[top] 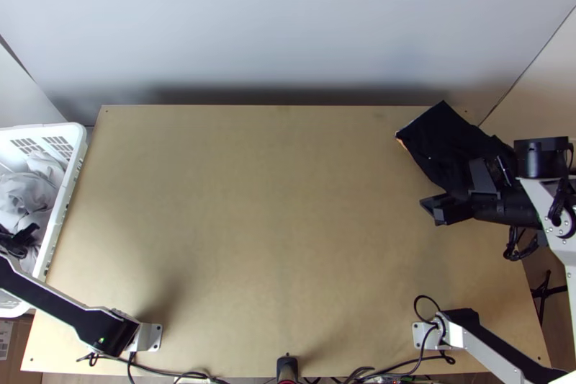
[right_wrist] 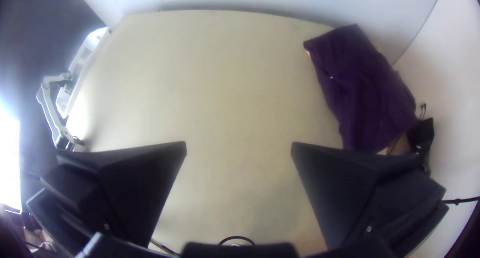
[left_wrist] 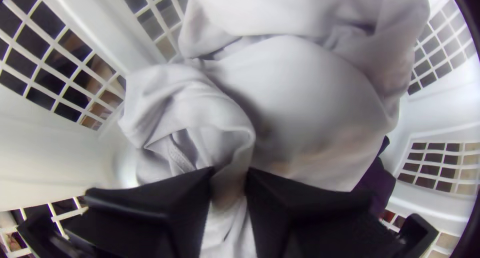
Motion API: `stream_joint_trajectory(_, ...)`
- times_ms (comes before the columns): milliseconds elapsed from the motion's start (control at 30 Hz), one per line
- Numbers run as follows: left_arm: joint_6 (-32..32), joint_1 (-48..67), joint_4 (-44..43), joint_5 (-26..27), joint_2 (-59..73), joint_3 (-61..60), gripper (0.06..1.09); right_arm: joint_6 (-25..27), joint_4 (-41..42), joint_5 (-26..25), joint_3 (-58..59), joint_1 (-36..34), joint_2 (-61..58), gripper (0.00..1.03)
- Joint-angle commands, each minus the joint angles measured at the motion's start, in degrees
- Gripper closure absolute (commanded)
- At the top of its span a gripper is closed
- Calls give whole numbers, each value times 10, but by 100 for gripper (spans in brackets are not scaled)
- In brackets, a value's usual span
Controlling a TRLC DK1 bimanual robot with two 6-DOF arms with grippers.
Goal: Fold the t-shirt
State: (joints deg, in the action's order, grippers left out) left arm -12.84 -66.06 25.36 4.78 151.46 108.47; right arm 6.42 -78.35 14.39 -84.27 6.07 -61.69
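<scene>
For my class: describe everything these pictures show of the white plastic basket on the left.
The white plastic basket stands upright beside the left edge of the light wooden table. It looks like moulded, fairly glossy plastic, with a smooth rim, rounded corners and walls pierced by panels of small square openings. Bunched, pale grey cloth fills much of it and lies against the inside; a piece of dark purple cloth sits there too. The black left claw is inside, closed on the grey cloth.
</scene>
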Motion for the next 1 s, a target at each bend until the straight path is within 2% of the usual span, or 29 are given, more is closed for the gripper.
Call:
stream_joint_trajectory(0,-3,-14,7,55,35,37,101,-10,-9,-1,-5,-25,-6,5)
stream_joint_trajectory(100,-9,-15,22,58,45,40,105,-10,-12,-1,-6,-32,-6,5)
stream_joint_trajectory(200,19,-26,43,72,23,34,105,-10,-12,-1,-11,-40,-6,5)
stream_joint_trajectory(333,18,-23,53,159,-117,-41,105,-11,-8,0,-6,-41,-7,5)
stream_joint_trajectory(467,-24,-7,146,335,-267,-50,105,-13,-1,0,14,-40,-7,5)
stream_joint_trajectory(500,-30,-2,165,364,-305,-48,105,-13,6,0,20,-38,-6,5)
stream_joint_trajectory(833,16,103,172,447,-595,-33,105,-14,36,1,42,-25,3,5)
stream_joint_trajectory(967,35,161,172,505,-672,-41,105,-15,49,1,75,-14,22,5)
